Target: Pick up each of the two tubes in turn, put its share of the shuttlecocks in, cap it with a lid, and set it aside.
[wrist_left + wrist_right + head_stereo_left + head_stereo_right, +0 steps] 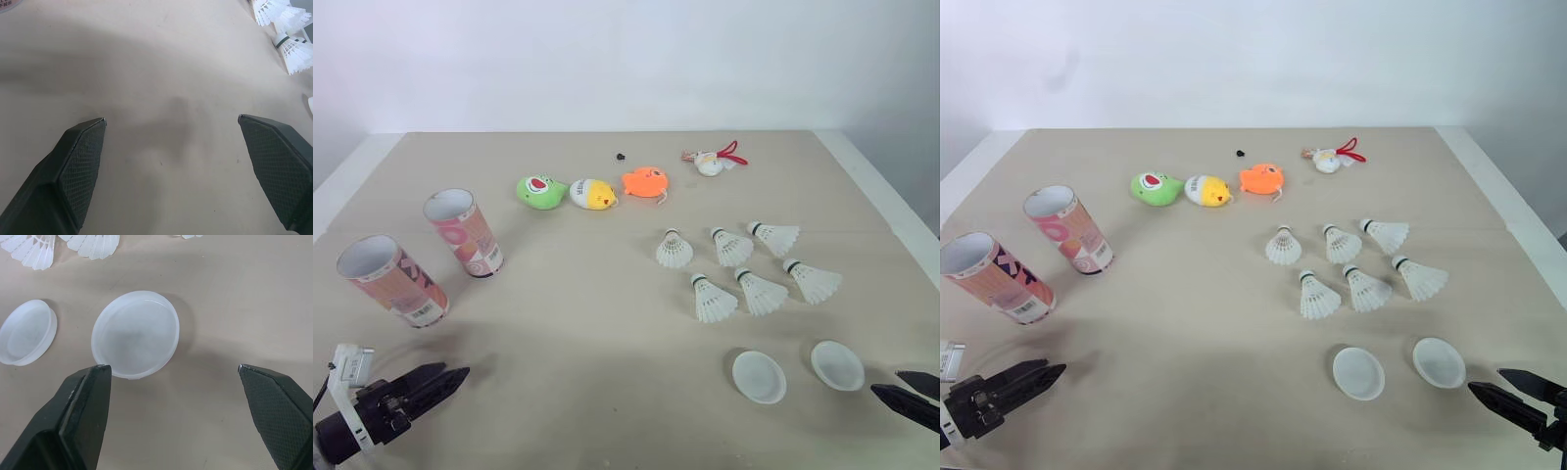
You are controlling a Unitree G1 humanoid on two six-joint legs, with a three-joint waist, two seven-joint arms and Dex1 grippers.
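Both arms sit low at the near edge: left gripper (457,371) and right gripper (886,383), fingers apart. Beige table (607,323); white wall (607,59) beyond.

On the beige worktop (587,333), toward its far edge, three small toys lie in a row: green (541,190), yellow (592,194), orange (644,181). Nearer the far-right corner lies a white trinket with red cord (712,161). A tiny black bit (621,156) lies behind the row.

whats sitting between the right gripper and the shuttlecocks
Two white lids lie side by side on the table, between the open right gripper and the six shuttlecocks. The right eye view shows this plainly.
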